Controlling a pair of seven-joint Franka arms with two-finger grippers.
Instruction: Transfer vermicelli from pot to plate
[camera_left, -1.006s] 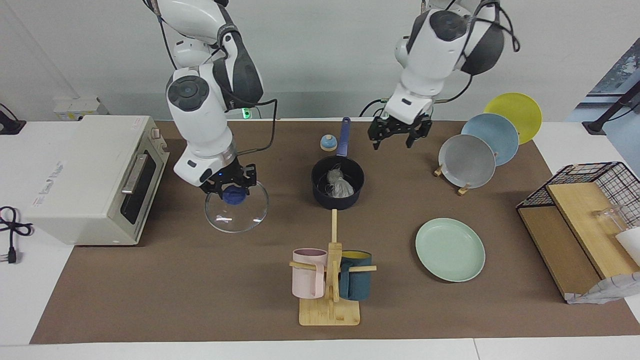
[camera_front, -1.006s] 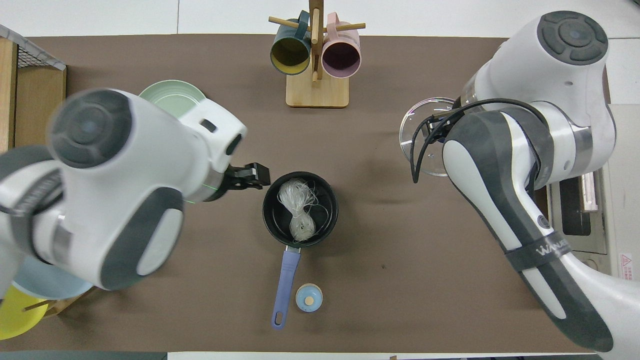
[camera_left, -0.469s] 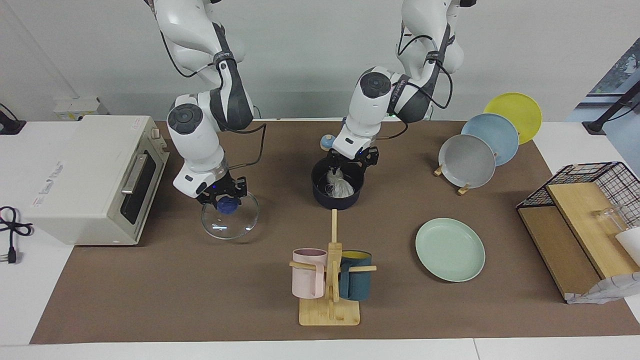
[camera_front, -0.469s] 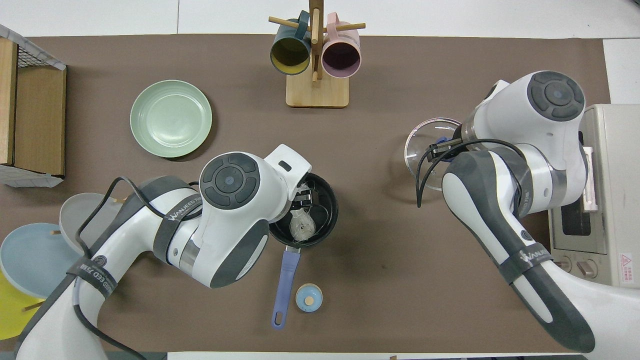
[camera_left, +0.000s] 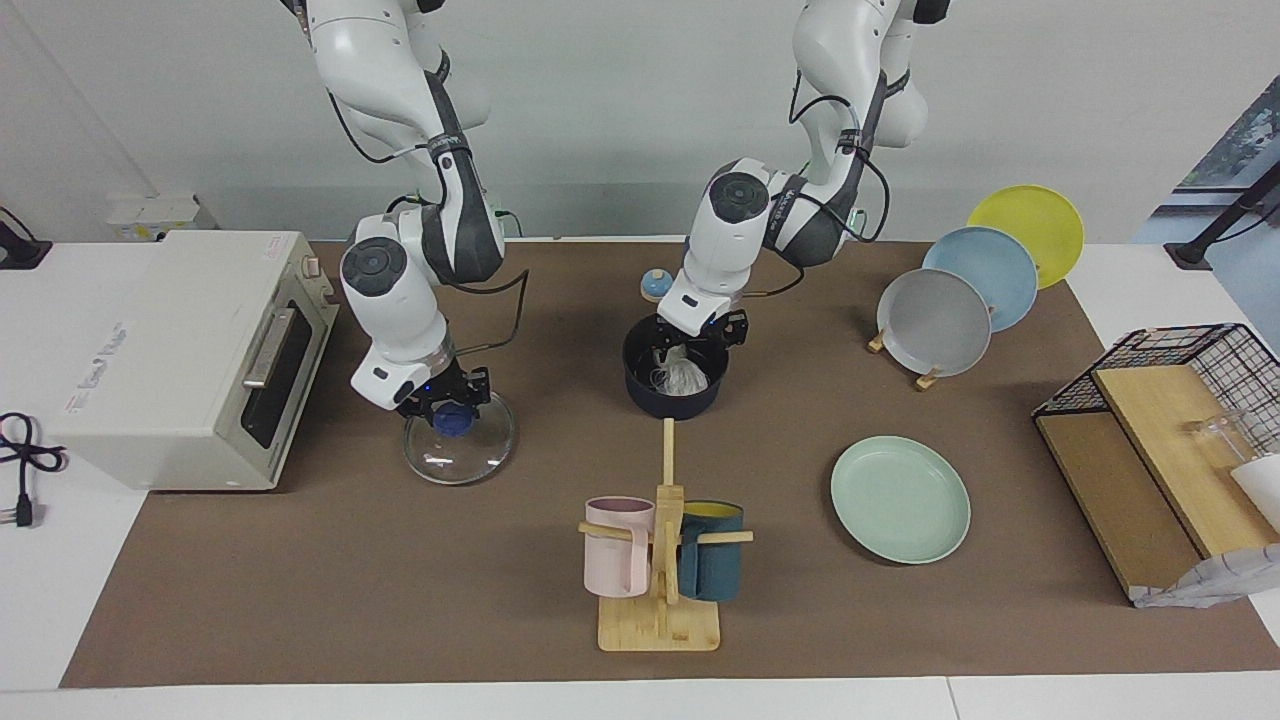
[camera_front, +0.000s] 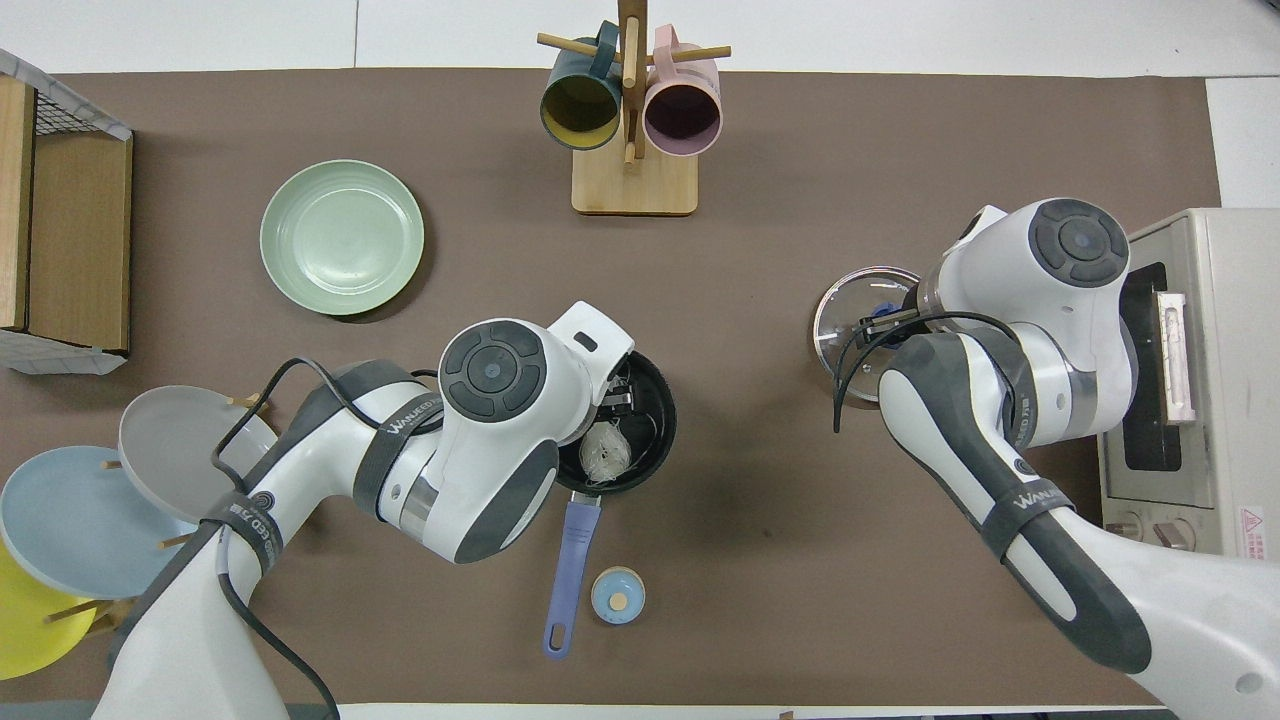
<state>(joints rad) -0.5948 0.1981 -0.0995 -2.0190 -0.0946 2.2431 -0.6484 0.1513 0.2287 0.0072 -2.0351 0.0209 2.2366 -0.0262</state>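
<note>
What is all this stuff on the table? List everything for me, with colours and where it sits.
pot: 1, dark navy, blue handle, mid-table
vermicelli: 1 whitish bundle, in the pot
plate: 1, mint green, toward the left arm's end
glass lid: 1, clear with blue knob, in front of the oven
oven: 1, cream, right arm's end
mugs: 2, pink and teal, on a wooden stand
racked plates: 3, grey, light blue, yellow
small blue knob: 1, beside the pot's handle
wire basket: 1, black, left arm's end
left gripper: in the pot, at the vermicelli
right gripper: at the lid's knob
</note>
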